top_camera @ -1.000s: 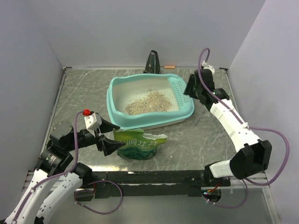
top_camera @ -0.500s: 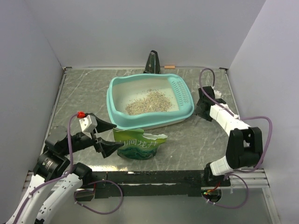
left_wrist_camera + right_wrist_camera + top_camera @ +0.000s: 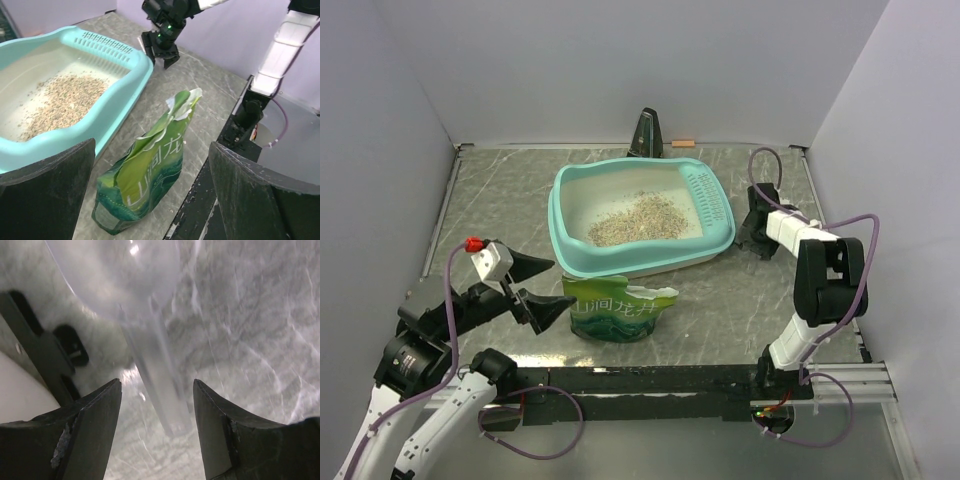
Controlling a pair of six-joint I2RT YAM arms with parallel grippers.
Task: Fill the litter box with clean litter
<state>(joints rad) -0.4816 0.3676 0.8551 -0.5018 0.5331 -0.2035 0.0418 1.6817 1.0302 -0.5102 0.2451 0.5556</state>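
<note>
Left arm raised, left fingers point(image 3: 530, 267) wide open, empty, facing the green bag point(image 3: 620, 312). Right arm folded beside the litter box point(image 3: 650, 262), right fingers point(image 3: 92, 435) parted astride a clear scoop point(image 3: 157, 380), not gripping. Inside lies the clean litter point(image 3: 638, 217).

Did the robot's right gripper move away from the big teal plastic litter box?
Yes. The right gripper pulled back from the teal plastic litter box's slotted end, toward the grey table's near edge.

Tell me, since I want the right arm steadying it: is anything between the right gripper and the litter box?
Yes, a clear scoop; otherwise only bare table separates the right gripper from the litter box's slotted end. The scoop lies under the gripper.
</note>
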